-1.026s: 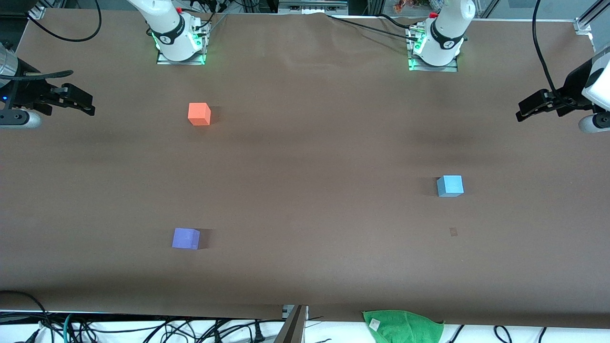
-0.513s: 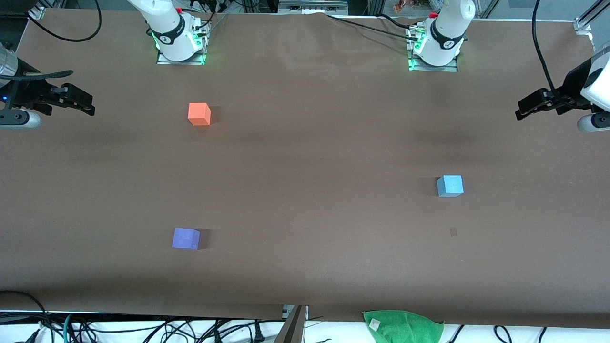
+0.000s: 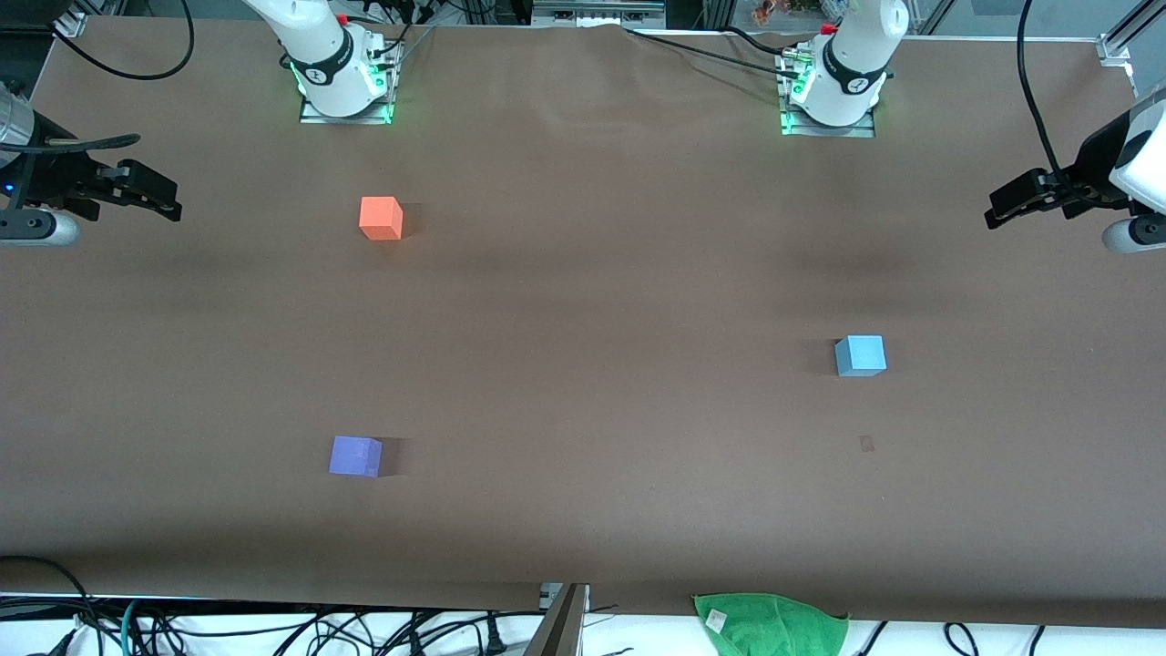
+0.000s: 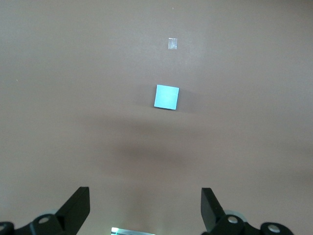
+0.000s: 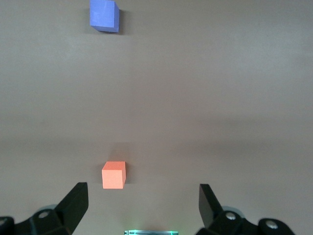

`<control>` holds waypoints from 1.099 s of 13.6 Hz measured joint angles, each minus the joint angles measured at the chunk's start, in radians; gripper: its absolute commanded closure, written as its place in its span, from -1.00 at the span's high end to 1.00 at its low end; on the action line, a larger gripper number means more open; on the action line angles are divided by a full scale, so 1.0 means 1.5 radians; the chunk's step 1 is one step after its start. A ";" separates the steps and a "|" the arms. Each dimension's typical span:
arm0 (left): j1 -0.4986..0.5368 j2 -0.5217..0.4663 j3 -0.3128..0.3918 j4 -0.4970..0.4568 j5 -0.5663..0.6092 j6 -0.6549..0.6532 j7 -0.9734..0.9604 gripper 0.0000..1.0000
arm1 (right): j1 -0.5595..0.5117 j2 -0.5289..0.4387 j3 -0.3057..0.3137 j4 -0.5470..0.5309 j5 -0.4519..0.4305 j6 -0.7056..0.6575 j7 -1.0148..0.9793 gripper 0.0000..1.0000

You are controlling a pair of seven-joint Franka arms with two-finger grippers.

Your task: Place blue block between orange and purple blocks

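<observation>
The light blue block (image 3: 860,355) sits on the brown table toward the left arm's end; it also shows in the left wrist view (image 4: 167,96). The orange block (image 3: 381,219) and the purple block (image 3: 355,456) sit toward the right arm's end, the purple one nearer the front camera. Both show in the right wrist view, orange (image 5: 113,175) and purple (image 5: 103,14). My left gripper (image 3: 1007,208) hangs open and empty over the left arm's end of the table (image 4: 145,208). My right gripper (image 3: 150,196) hangs open and empty over the right arm's end (image 5: 143,205).
A green cloth (image 3: 770,624) lies off the table's front edge. A small tape mark (image 3: 866,444) is on the table near the blue block, nearer the front camera. Cables run along the front edge and the back corners.
The left gripper has shifted very slightly. The blocks and the right arm have not moved.
</observation>
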 measured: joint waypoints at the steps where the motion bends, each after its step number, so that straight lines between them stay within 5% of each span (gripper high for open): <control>1: 0.000 0.000 0.000 0.000 0.000 0.000 0.000 1.00 | 0.000 0.000 0.000 0.000 0.000 0.000 0.000 1.00; 12: 0.000 0.001 0.000 -0.013 0.000 0.000 0.000 1.00 | 0.000 0.000 0.000 0.000 0.000 0.000 0.000 1.00; 15: 0.000 0.005 -0.007 -0.091 0.000 0.097 0.000 1.00 | 0.000 0.000 0.000 0.000 0.000 0.000 0.000 1.00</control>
